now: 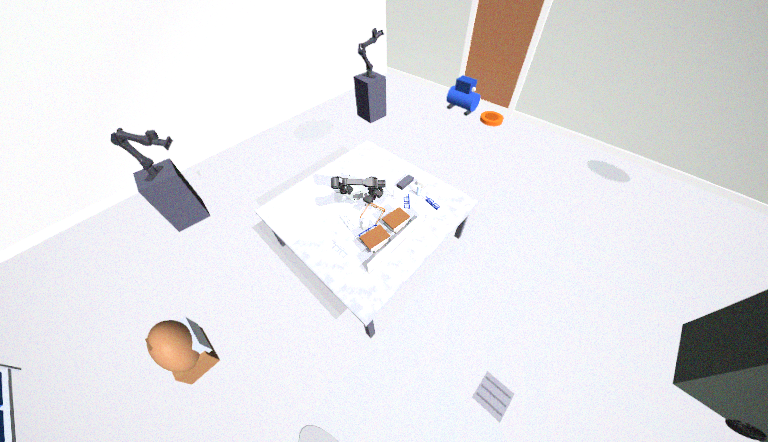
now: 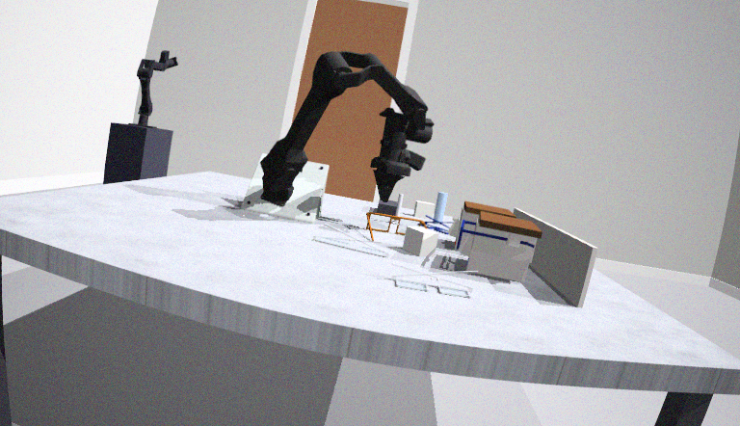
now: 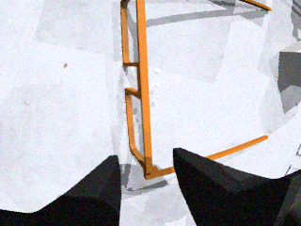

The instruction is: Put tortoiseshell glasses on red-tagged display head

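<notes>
Your arm (image 1: 357, 181) (image 2: 355, 75) is arching up from its base and bending down at the wrist, and your gripper (image 1: 369, 199) (image 2: 385, 199) (image 3: 146, 160) is pointing downward, its fingers standing partly apart.

1. The worktop (image 1: 305, 211) (image 2: 191, 257) (image 3: 56, 132) has a pale, mottled top and a grey, streaked edge.
2. Orange-framed glasses (image 1: 378, 207) (image 2: 396, 216) (image 3: 144, 104) stand on it, temples spread.
3. Clear-looking glasses (image 2: 454, 292) lie nearer the front edge; another pale, thin frame (image 2: 349, 245) lies near the orange pair.
4. A white block (image 2: 418, 241) sits between the orange pair and two brown-topped blocks (image 1: 385, 228) (image 2: 496, 254).
5. An upright panel (image 2: 565, 263) stands behind those.
6. Beyond are a dark box (image 1: 405, 181) (image 2: 387, 207), a light-blue cylinder (image 2: 440, 207) and blue frames (image 1: 432, 203).
</notes>
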